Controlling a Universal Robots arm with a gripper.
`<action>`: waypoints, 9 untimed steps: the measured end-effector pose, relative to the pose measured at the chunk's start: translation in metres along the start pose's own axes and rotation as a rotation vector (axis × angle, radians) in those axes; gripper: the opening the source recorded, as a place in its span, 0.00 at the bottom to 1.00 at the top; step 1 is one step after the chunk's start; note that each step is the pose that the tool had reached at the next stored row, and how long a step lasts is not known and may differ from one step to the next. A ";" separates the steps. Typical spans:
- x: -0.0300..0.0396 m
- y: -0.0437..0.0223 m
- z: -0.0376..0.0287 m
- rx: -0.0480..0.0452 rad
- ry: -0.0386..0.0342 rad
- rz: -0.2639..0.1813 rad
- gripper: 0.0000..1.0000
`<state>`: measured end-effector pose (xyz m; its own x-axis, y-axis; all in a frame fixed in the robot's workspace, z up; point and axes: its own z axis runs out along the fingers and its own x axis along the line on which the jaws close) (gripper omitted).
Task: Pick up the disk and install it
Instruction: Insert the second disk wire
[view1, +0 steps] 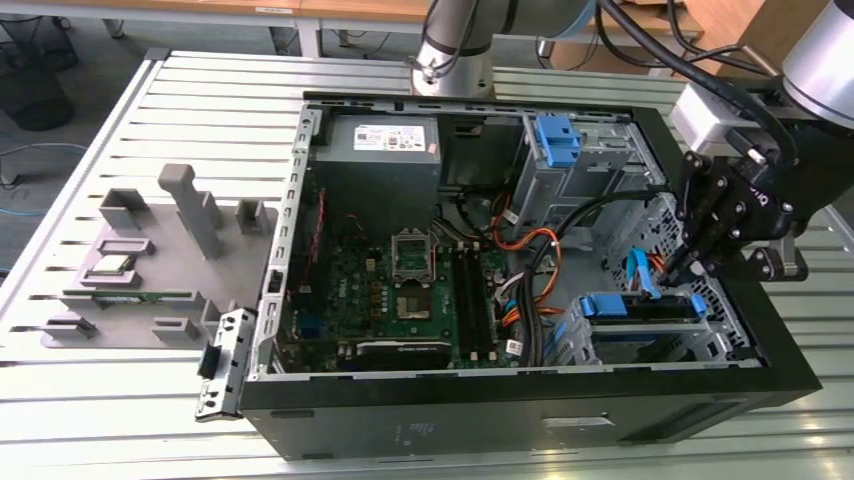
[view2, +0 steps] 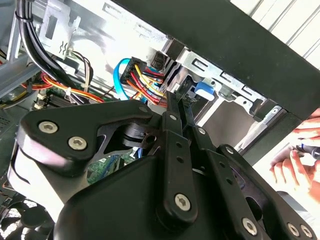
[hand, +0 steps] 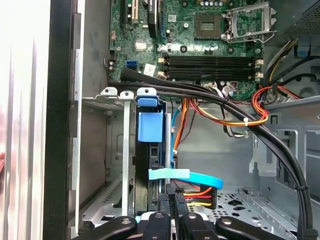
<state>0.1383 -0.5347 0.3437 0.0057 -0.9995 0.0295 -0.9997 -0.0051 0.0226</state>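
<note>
In the exterior view, a grey fixture tray (view1: 147, 270) with upright blocks lies on the slatted table (view1: 80, 400) at the exterior view's left, just beside the open computer case (view1: 534, 420). Inside the case, the grey power supply (view1: 378, 140) sits at the far end above the green motherboard (view1: 400, 290). Farther toward the exterior view's right, a bare blue bracket (view1: 557, 140) stands in the upper drive cage, and orange and black cables (view1: 534, 270) run down toward the lower cage. There the disk (view1: 645, 307), blue bracket uppermost, sits on edge in the lower drive bay. The gripper (view1: 697, 268) hangs directly over it, fingers drawn close together at the disk's top edge; whether they grip it I cannot tell. In the first wrist view, the disk (hand: 148, 165) stands slotted in the bay with the gripper (hand: 170, 200) just at it.
</note>
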 end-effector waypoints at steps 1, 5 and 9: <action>0.0004 0.0006 0.0002 0.0007 0.0001 -0.001 0.16; 0.0009 0.0012 0.0004 0.0027 0.0027 -0.009 0.16; 0.0020 0.0013 0.0008 0.0065 0.0032 -0.018 0.16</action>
<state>0.1370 -0.5367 0.3430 0.0240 -0.9992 0.0324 -0.9996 -0.0235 0.0167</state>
